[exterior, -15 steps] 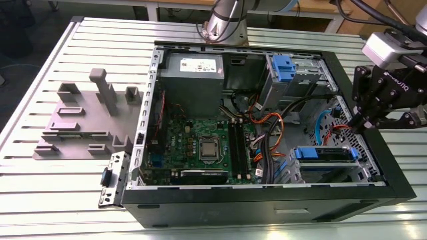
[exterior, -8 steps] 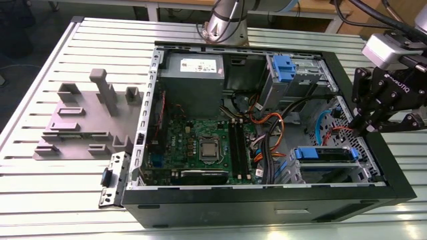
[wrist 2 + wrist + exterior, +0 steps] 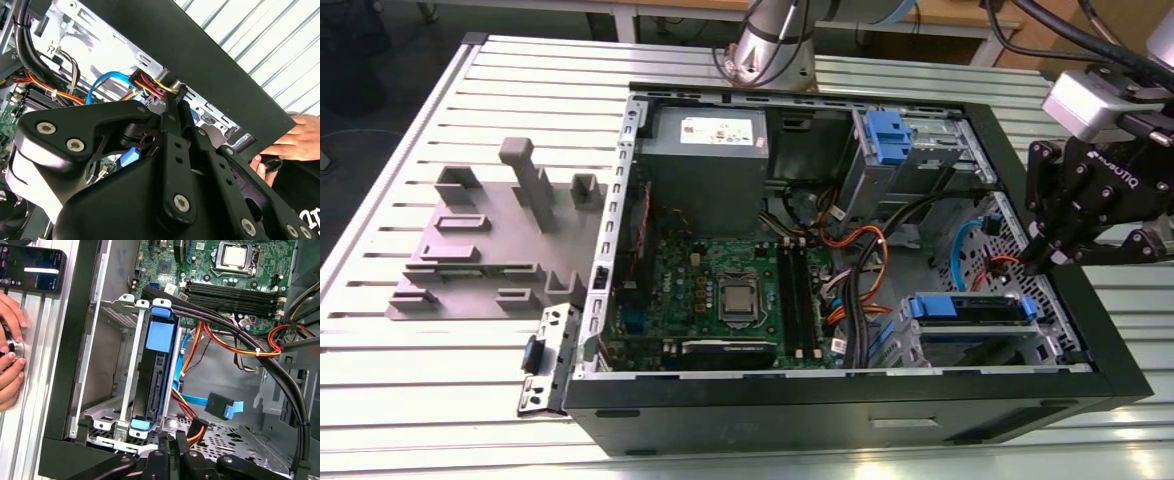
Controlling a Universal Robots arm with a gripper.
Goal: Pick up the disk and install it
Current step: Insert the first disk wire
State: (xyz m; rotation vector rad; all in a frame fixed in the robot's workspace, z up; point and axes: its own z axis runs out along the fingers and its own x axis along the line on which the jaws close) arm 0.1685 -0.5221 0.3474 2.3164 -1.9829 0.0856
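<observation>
- Black gripper (image 3: 175,107) linkages crowd the second wrist view, the two fingers (image 3: 170,145) drawn together with something thin between them
- From the exterior view the gripper (image 3: 1053,258) hangs at the exterior view's right, over the case wall (image 3: 1107,340), just above the drive cage
- Directly ahead of the fingers in the first wrist view sits the disk (image 3: 159,372), seated edge-on in the metal drive cage (image 3: 120,390), blue rails along its sides; in the exterior view it shows as a blue-edged block (image 3: 967,308) low in the case
- Beside it trail a blue data cable (image 3: 222,407) and a red-yellow power plug (image 3: 196,430), both loose
- Farther in lies the green motherboard (image 3: 720,285)
- Outside the case, a person's hand (image 3: 10,357) rests on the slatted table (image 3: 427,400)
- A grey holder block (image 3: 487,250) stands at the exterior view's left
</observation>
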